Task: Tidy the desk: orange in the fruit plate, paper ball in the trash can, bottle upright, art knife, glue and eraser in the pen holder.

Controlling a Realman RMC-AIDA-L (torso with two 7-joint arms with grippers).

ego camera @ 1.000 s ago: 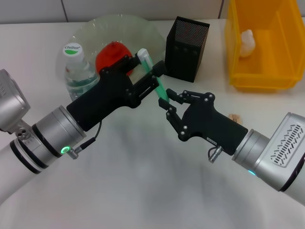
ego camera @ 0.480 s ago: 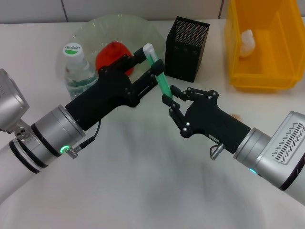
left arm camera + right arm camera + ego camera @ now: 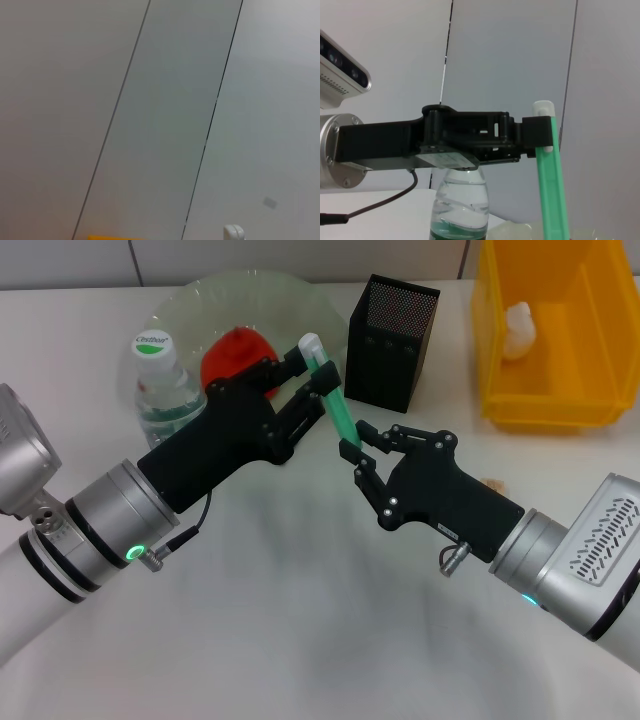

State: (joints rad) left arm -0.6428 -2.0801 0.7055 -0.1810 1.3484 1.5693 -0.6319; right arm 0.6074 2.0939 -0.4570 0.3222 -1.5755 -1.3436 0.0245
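Head view: left gripper [image 3: 318, 378] closing on upper end of green art knife [image 3: 334, 405] — right gripper [image 3: 356, 455] closed on its lower end, beside pen holder [image 3: 391, 340]. Orange [image 3: 233, 351] in fruit plate [image 3: 190, 300]; bottle [image 3: 160, 386] upright.

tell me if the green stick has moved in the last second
Yes. The green stick, gripped by the right gripper as the left gripper closes on it, shifted slightly beside the pen holder.
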